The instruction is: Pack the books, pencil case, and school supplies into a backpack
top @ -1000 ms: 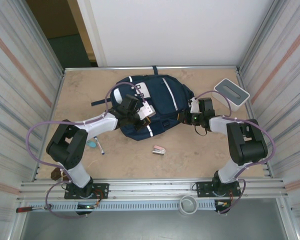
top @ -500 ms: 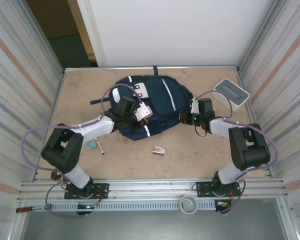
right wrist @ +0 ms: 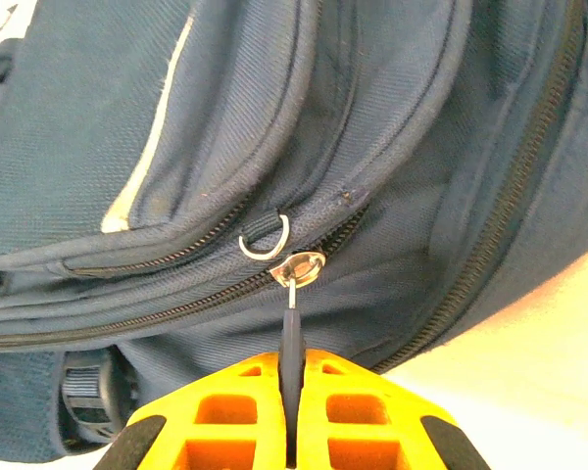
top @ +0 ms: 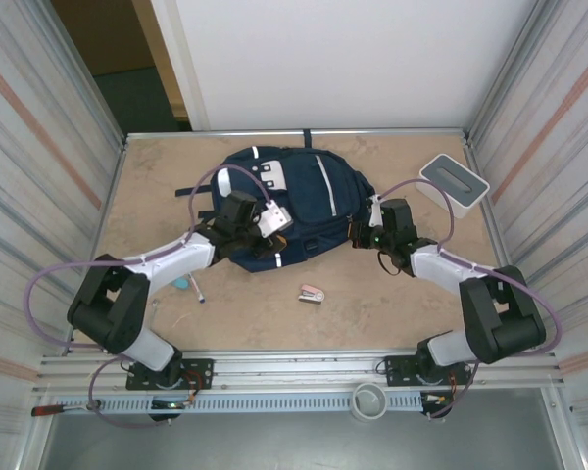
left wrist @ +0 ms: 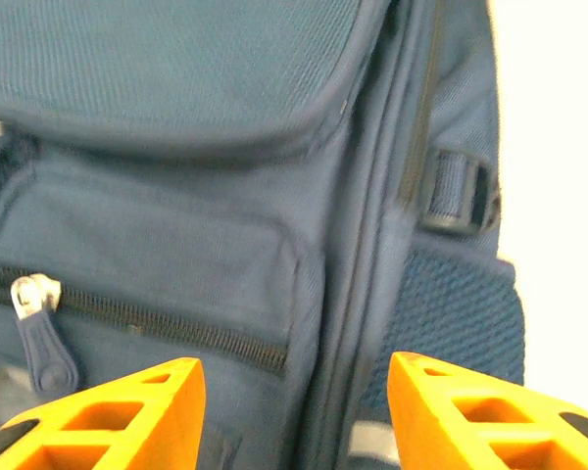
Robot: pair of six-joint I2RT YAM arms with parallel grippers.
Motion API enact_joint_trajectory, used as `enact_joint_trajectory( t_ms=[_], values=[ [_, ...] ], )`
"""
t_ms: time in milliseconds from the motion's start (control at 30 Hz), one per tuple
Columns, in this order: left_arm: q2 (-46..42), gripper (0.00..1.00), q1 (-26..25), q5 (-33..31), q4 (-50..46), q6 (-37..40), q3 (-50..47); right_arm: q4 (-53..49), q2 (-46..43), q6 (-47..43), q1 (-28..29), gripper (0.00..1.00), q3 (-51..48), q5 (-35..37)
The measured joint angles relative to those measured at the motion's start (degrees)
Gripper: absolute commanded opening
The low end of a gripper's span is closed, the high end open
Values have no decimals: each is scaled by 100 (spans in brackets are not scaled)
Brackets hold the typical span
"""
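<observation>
The navy backpack [top: 299, 196] lies flat at the middle back of the table. My left gripper [top: 260, 233] hovers over its front-left part, open, with the front pocket fabric [left wrist: 176, 255] and a zip pull [left wrist: 37, 313] under the spread orange fingers [left wrist: 127, 416]. My right gripper [top: 361, 232] is at the bag's right side, shut on the dark pull tab [right wrist: 292, 338] of a silver zip slider [right wrist: 300, 266]. The pink stapler [top: 312, 294] and the pen [top: 195, 287] lie on the table in front of the bag. The books and pencil case are out of view.
A white box with a grey top [top: 455, 182] stands at the back right. A small light-blue object [top: 180, 283] lies beside the pen. Corrugated walls close in the left and right sides. Bare table lies between the stapler and the near rail.
My left gripper has opened and let go of the backpack. The bag has shifted a little toward the back, and both arms' elbows have swung farther out to the sides. The right gripper stays shut on the zip tab.
</observation>
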Motion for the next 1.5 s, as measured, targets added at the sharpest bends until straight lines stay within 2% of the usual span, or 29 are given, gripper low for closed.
enact_joint_trajectory(
  t_ms=[233,500,600,833,900,967,1500],
  values=[
    [179,64,-730,-470,133,297,337,4,-284,31,83,0,-61,-24],
    [1147,62,-1209,-964,249,658,1161,13,-529,155,199,0,-210,-170],
    [1344,50,-1233,-1093,315,754,1276,17,-599,179,243,0,-269,-197],
    [1388,10,-1228,-1381,455,942,1279,44,-612,151,262,0,-310,-162],
    [1388,3,-1198,-1357,448,981,1279,20,-612,125,264,0,-310,-118],
    [1388,0,-1165,-1314,435,938,1279,-9,-612,111,256,0,-310,-63],
    [518,0,-619,-391,715,761,302,-402,-518,-26,109,0,11,354]
  ],
)
